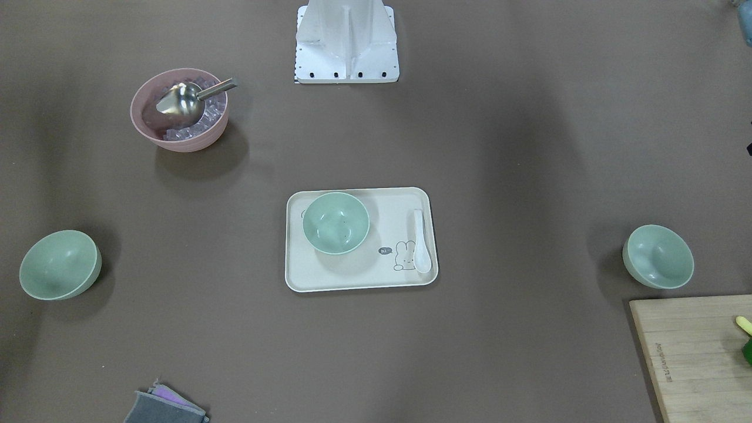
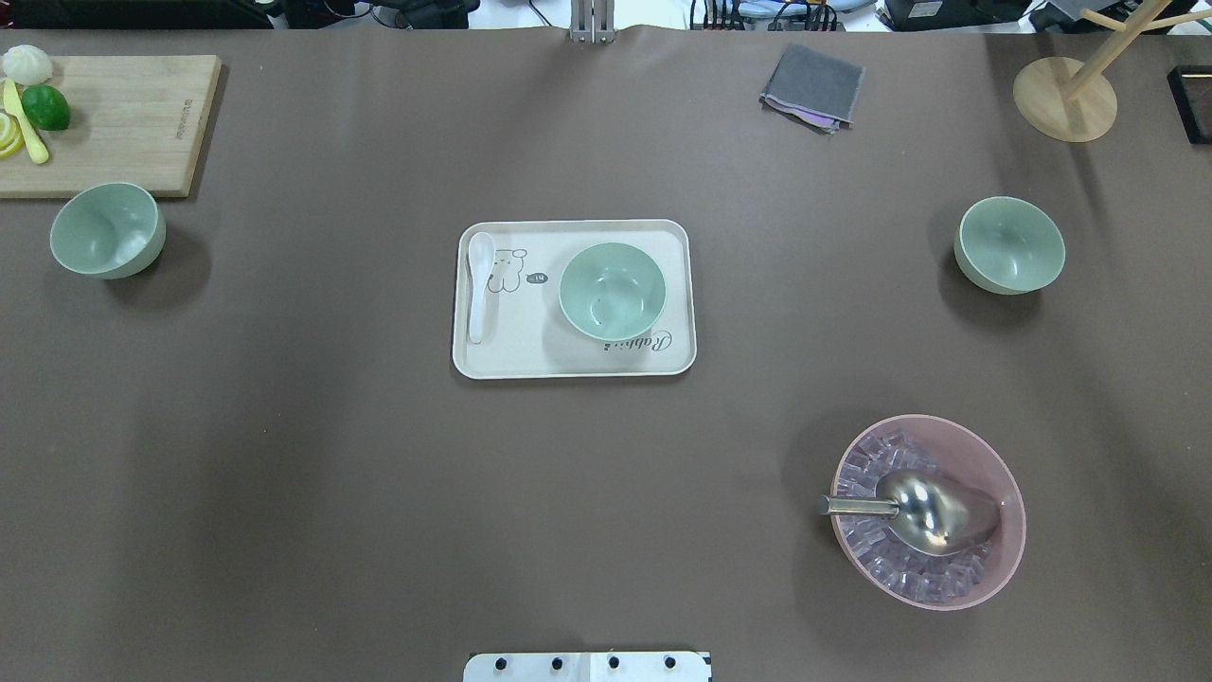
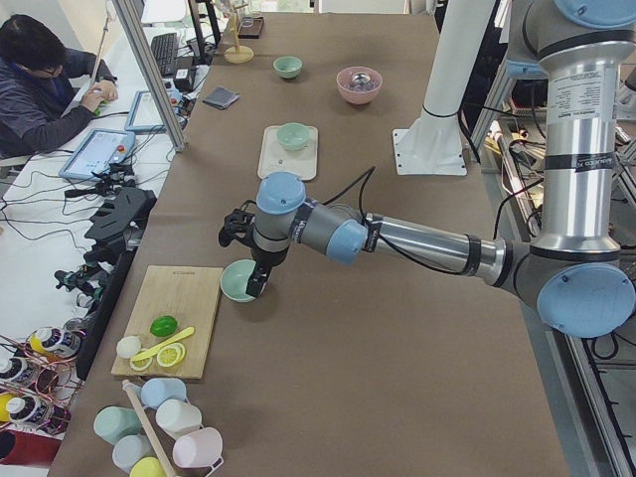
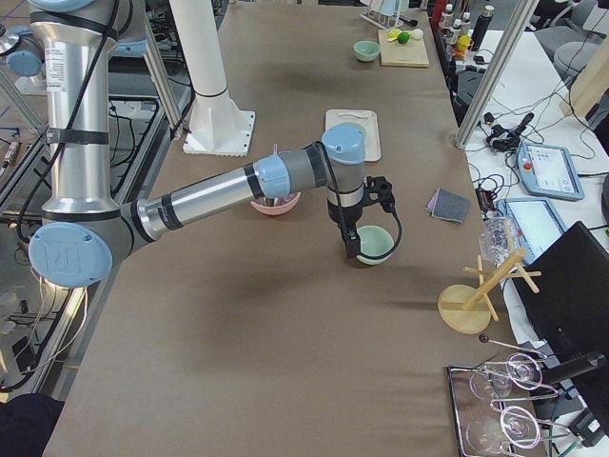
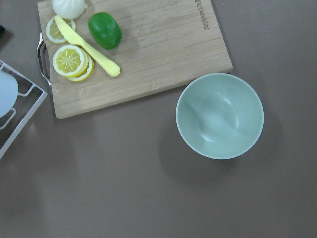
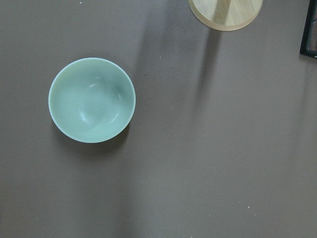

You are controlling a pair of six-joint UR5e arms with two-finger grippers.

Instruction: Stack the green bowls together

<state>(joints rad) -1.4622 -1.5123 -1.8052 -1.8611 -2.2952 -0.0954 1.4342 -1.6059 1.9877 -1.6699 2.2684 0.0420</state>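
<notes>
Three pale green bowls stand apart. One bowl (image 2: 613, 291) sits on the cream tray (image 2: 492, 365) at the table's middle. One bowl (image 2: 107, 230) stands at the far left by the cutting board and shows in the left wrist view (image 5: 219, 116). One bowl (image 2: 1009, 244) stands at the far right and shows in the right wrist view (image 6: 91, 100). My left gripper (image 3: 256, 283) hangs high above the left bowl. My right gripper (image 4: 352, 248) hangs high above the right bowl (image 4: 378, 245). I cannot tell whether either is open or shut.
A white spoon (image 2: 479, 284) lies on the tray. A pink bowl (image 2: 1006, 474) with ice and a metal scoop stands at the near right. A cutting board (image 2: 123, 123) with lime and lemon, a grey cloth (image 2: 812, 87) and a wooden stand (image 2: 1065, 99) line the far edge.
</notes>
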